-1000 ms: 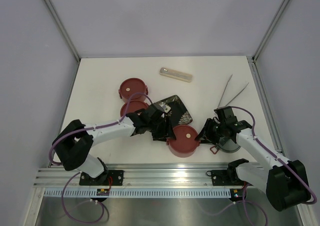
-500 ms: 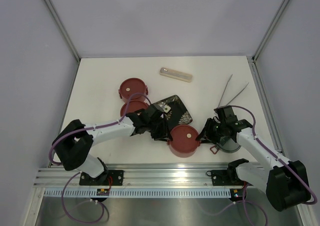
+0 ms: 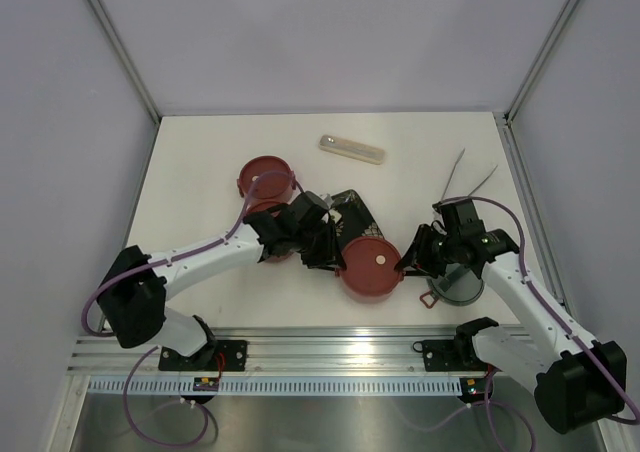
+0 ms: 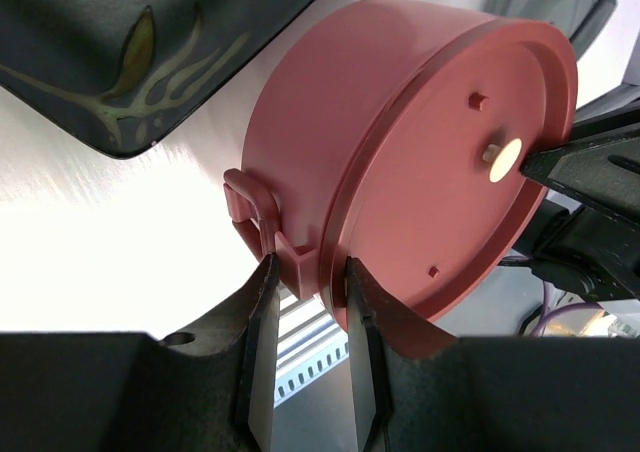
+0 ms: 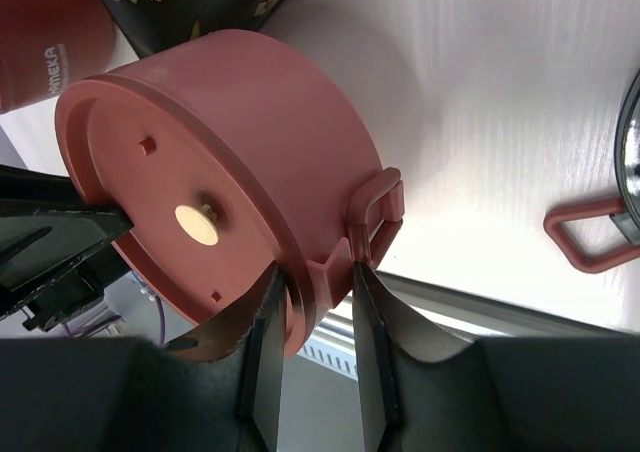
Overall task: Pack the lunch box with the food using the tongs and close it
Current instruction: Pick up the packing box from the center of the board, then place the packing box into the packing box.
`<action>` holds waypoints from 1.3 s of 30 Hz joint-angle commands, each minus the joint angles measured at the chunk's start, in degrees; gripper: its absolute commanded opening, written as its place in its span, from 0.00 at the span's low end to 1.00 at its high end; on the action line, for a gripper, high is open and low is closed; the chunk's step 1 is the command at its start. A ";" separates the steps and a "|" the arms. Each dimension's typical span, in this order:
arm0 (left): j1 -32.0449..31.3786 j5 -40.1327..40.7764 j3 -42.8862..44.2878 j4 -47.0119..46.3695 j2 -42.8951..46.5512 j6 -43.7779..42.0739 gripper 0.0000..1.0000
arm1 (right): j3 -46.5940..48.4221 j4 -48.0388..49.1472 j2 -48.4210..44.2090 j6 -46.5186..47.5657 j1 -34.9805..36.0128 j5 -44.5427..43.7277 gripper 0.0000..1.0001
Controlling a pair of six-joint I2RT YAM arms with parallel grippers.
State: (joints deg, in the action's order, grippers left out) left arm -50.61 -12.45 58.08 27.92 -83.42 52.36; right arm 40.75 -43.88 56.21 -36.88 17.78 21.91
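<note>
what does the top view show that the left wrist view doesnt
Only the top view: the tongs, the clear case and two more red bowls. Only the left wrist view: the left jaws pinching the side lug of the lidded bowl. Both: that lidded bowl and the black plate.

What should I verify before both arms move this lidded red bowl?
1. Left gripper clamped on the red bowl's side: ok.
2. Right gripper clamped on the opposite side: ok.
3. Disc lid seated flush on the bowl: ok.
4. Bowl's contents: cannot tell, the lid covers them.
5. Tongs free of both grippers: ok.
</note>
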 commanded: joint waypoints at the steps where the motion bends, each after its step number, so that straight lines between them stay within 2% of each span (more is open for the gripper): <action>1: -0.72 -1.53 4.05 0.55 3.08 -1.64 0.00 | 5.47 -1.38 -1.45 0.05 -0.03 2.52 0.00; 6: -0.54 0.23 6.33 5.46 6.42 -2.26 0.00 | 10.57 -3.14 -0.05 0.41 -0.03 2.96 0.00; 15: 1.74 4.80 8.71 12.76 11.17 -1.29 0.00 | 20.41 -3.06 8.12 -0.82 0.50 4.10 0.00; 24: 10.52 5.85 10.56 19.36 16.18 -3.57 0.00 | 30.96 2.56 19.28 -3.54 10.60 1.47 0.00; 39: 26.78 7.17 11.70 27.89 19.70 -8.67 0.00 | 49.15 8.90 40.38 -3.46 20.97 1.64 0.00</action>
State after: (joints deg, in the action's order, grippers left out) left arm -25.89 -5.67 67.11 54.57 -64.99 45.89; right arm 83.83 -40.97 94.39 -39.20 36.03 22.55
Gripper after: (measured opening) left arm 0.294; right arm 0.353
